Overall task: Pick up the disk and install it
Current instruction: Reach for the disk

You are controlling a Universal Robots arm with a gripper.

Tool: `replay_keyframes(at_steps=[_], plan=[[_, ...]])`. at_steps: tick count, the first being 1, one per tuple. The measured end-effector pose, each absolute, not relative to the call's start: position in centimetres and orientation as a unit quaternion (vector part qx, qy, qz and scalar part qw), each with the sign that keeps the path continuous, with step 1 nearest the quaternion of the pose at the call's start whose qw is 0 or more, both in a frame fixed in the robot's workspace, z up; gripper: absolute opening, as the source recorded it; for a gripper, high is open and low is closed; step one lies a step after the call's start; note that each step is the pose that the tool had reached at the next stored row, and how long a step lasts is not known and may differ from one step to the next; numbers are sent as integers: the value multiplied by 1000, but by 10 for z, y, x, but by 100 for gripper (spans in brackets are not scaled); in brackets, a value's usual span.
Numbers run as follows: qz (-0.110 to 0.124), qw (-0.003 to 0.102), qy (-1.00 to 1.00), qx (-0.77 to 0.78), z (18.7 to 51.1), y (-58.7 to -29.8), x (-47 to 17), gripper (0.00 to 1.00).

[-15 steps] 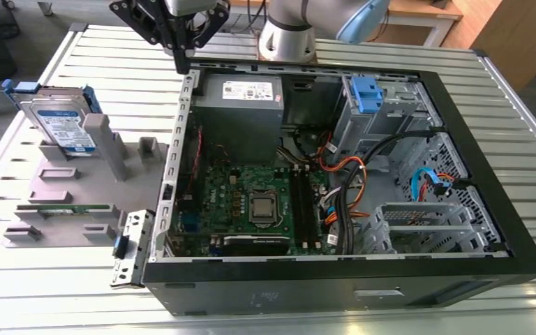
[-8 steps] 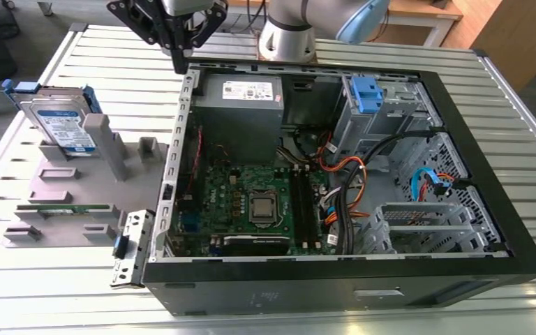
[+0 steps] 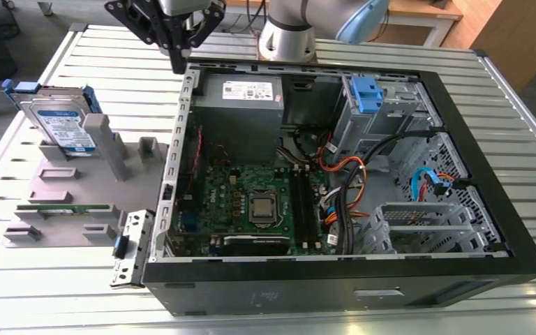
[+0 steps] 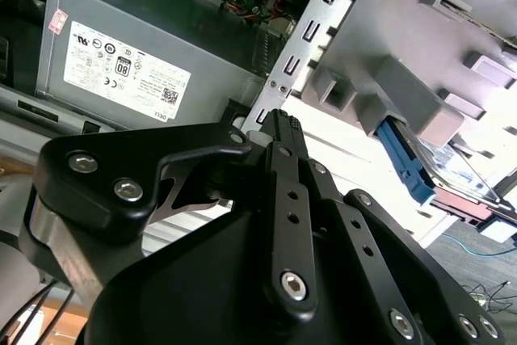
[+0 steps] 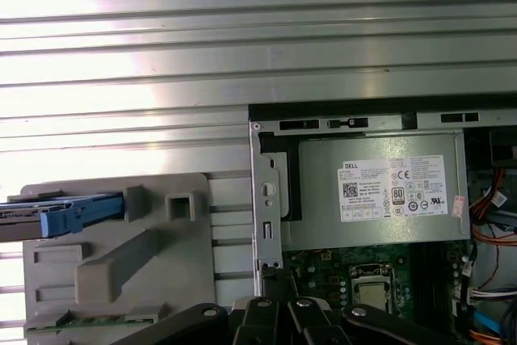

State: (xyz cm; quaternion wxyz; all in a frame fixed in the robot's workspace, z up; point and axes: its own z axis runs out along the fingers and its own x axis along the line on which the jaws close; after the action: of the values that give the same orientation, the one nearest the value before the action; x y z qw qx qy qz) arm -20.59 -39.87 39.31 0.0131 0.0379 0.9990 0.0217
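The disk stands on edge in a grey holder block at the exterior view's left, beside the open computer case. It is silver with a white-and-blue label and blue rails. My gripper hangs above the case's back left corner, to the right of the disk and well clear of it. Its fingers are shut with nothing between them. The first wrist view has the disk edge-on in the holder, with the gripper by the case wall. In the second wrist view the gripper points at the case edge, and the disk's blue rail sits off to one side.
Inside the case are the grey power supply, the motherboard, loose cables and a drive cage with a blue bracket. A loose metal bracket lies by the case's left wall. Everything rests on a slatted metal table.
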Motion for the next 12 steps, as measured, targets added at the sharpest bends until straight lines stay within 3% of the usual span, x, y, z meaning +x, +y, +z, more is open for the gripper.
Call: replay_keyframes(at_steps=[12], plan=[[22,13,999,38,393,-399,-209,11]])
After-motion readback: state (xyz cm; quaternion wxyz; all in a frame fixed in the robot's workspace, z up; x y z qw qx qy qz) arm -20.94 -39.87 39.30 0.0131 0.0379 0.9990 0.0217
